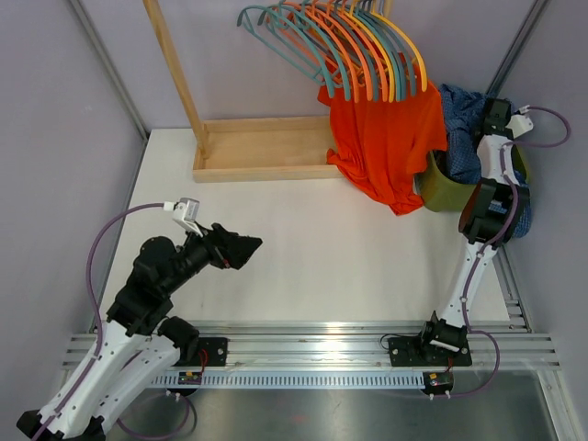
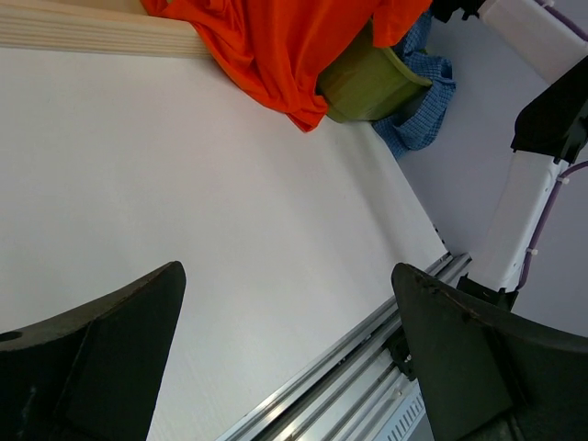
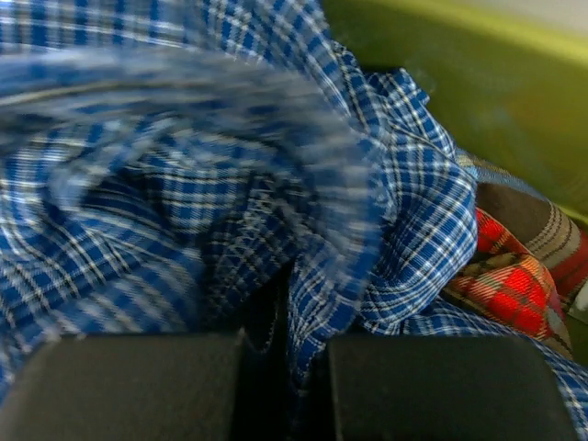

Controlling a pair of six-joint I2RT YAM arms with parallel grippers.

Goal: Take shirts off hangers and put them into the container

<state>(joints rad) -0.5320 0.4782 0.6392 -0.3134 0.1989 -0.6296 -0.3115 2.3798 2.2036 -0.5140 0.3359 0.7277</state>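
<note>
An orange-red shirt (image 1: 386,138) hangs from the bunch of orange, teal and yellow hangers (image 1: 358,46) and drapes to the table next to the olive-green container (image 1: 439,186). A dark blue check shirt (image 3: 184,184) fills the right wrist view. My right gripper (image 3: 285,344) is shut on a fold of it, inside the container (image 3: 478,83). A red plaid shirt (image 3: 503,276) lies under it. My left gripper (image 2: 294,349) hangs open over bare table, well left of the shirts, with nothing between its fingers (image 2: 110,358).
The flat wooden base frame (image 1: 262,147) with its upright post lies at the back, left of the orange shirt. The right arm (image 1: 491,207) reaches along the right wall. A metal rail (image 1: 322,344) runs along the near table edge.
</note>
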